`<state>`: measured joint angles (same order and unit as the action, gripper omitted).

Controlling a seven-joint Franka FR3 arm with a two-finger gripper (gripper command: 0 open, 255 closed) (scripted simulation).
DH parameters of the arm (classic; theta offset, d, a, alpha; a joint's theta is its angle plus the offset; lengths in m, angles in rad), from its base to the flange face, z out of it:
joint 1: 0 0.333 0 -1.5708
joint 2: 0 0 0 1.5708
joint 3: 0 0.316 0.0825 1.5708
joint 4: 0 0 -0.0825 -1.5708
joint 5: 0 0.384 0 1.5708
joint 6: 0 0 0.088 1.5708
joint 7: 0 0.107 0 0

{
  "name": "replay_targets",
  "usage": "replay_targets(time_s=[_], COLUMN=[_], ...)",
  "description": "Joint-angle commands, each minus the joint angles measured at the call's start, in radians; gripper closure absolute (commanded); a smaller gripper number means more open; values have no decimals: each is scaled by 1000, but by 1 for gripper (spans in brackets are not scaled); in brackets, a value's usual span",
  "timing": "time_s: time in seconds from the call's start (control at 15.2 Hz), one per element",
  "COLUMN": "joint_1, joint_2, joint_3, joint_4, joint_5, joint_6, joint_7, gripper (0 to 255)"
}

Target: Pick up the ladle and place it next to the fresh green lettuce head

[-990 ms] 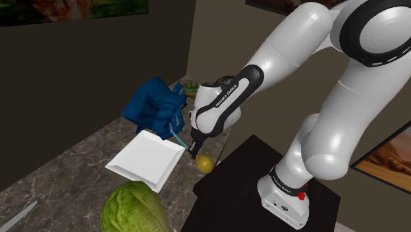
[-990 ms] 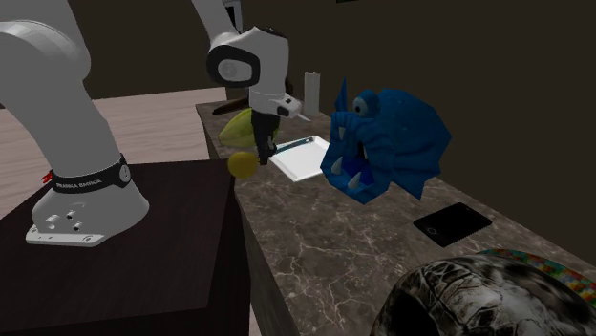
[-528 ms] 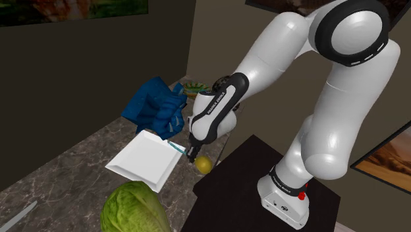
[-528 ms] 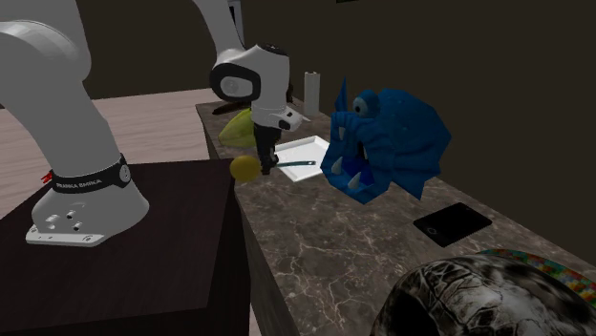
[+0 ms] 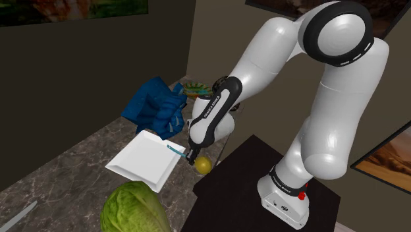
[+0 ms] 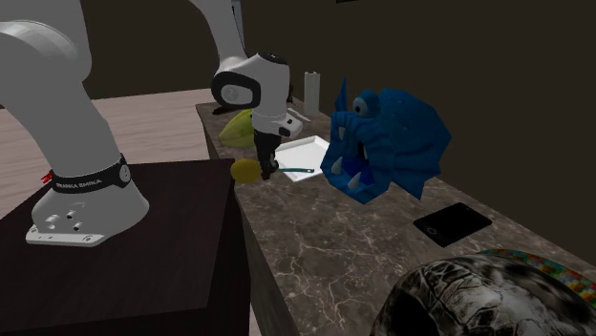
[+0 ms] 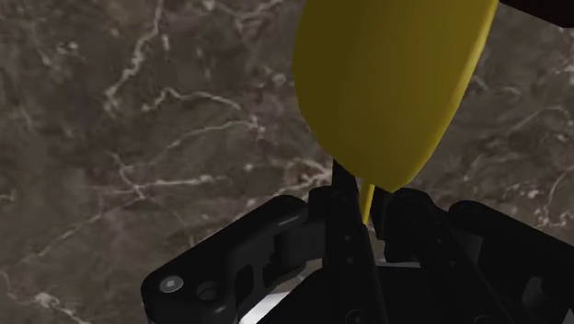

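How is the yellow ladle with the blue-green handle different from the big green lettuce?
The yellow-bowled, teal-handled ladle is smooth; the leafy green lettuce head is wrinkly. The ladle has a thin handle; the lettuce is one round lump. The black gripper clasps the ladle, while the lettuce sits free on the dark marbled counter. Both are rounded and near the white square plate.
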<state>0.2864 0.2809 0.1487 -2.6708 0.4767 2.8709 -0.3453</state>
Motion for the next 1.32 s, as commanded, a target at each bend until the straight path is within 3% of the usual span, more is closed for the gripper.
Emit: replay_targets(time_s=[0.0,0.07,0.13,0.46,0.73,1.25], joint_1=[1,1,3,1,20,18], joint_2=[5,5,6,5,-164,-164], joint_3=[1,1,1,1,-57,-55], joint_4=[-6,-6,-5,-6,-32,-32], joint_5=[0,0,0,0,-91,-92], joint_6=[-3,-3,-3,-3,-148,-147], joint_7=[0,0,3,0,71,71], gripper=[255,255,0,0,0,0])
